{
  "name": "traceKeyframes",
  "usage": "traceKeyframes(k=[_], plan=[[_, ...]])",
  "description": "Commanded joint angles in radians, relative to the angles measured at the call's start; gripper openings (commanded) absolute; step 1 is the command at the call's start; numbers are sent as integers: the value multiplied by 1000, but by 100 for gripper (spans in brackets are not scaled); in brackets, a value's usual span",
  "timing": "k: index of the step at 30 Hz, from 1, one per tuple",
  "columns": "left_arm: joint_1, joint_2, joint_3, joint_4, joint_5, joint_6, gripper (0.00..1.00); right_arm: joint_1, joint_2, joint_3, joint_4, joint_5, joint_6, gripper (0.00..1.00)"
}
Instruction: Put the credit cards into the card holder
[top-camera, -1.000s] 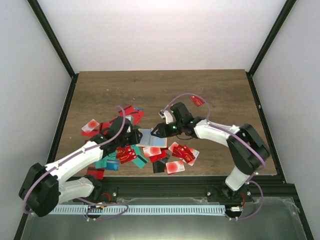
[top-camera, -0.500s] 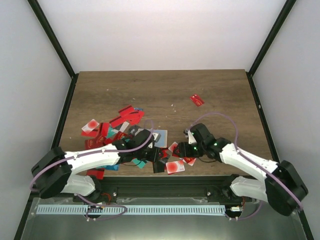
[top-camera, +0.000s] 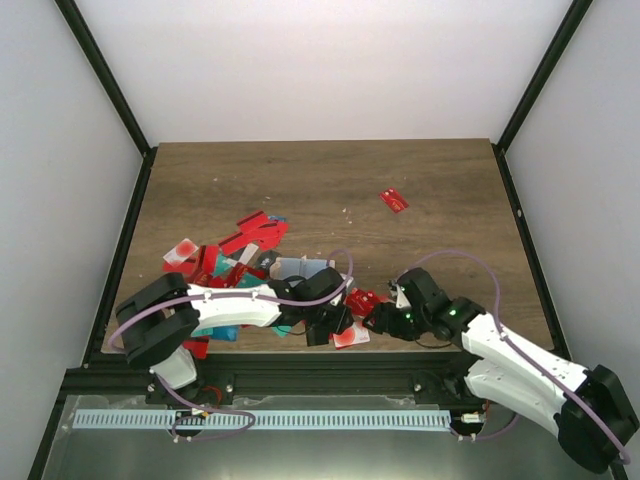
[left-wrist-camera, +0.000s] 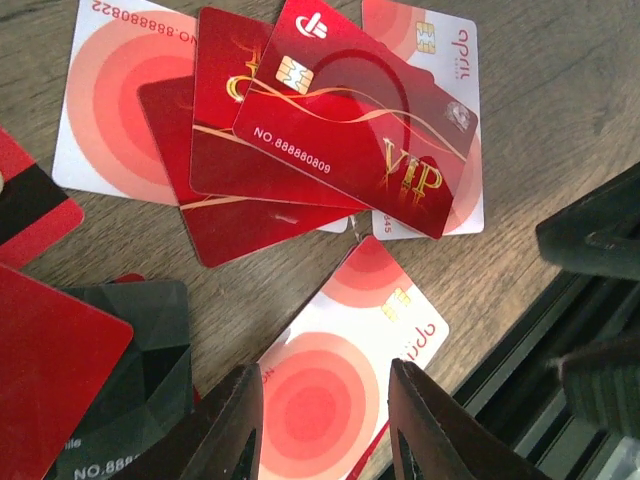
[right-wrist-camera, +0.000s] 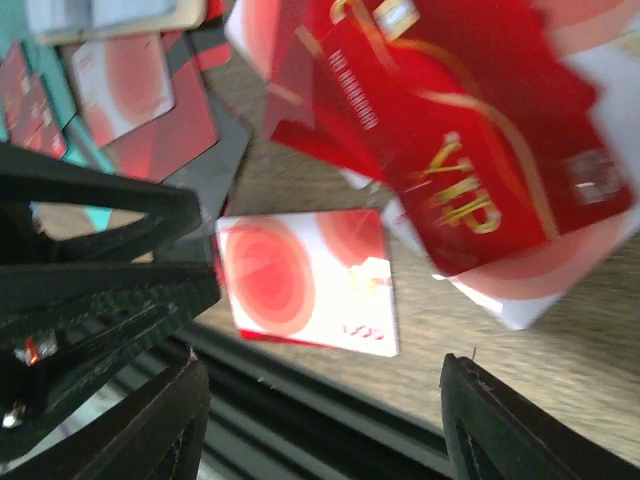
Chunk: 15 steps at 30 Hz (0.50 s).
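Crowding the near part of the wooden table (top-camera: 440, 170), the credit cards (top-camera: 250, 238) lie in a loose, overlapping heap at the lower middle and left of the overhead frame. A lone red card (top-camera: 394, 200) sits well apart at upper right. The card holder (top-camera: 300, 268) lies open among them, pale blue inside up, hemmed in by cards on its left and lower sides and partly covered by the left arm's wrist.

The left wrist view shows the left gripper (left-wrist-camera: 322, 378) with its fingers spread and nothing between them, hovering over a white-and-red card (left-wrist-camera: 340, 400) at the table's front rail (left-wrist-camera: 520, 400). A red VIP card (left-wrist-camera: 360, 130) tops a fan of reds in the upper frame, a black card (left-wrist-camera: 130, 400) lies at lower left, and dark parts of the other arm intrude at the right edge.

The right wrist view takes the same white-and-red card from the opposite side, the VIP card blurred at upper right. Only here does the holder's tan edge show, at upper left. The right gripper (right-wrist-camera: 325, 370) is spread wide and empty, and the left gripper's black body blocks the left of the frame.

From overhead, both arms stretch low along the near edge, the left from lower left and the right from lower right. Their heads are near each other, with cards between.
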Motion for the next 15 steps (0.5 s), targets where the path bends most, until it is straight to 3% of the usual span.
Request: traceKeyframes(k=[1,4,15], plan=[[-7,34,47,11,-28,10,37,-5,-44,1,-59,194,44,65],[-7,56,69,21,-39,-8,36,-27,-33,-1,-28,256,34,65],[4,146,170,33,-72,-46,27,-154,69,-36,152,213,47,64]])
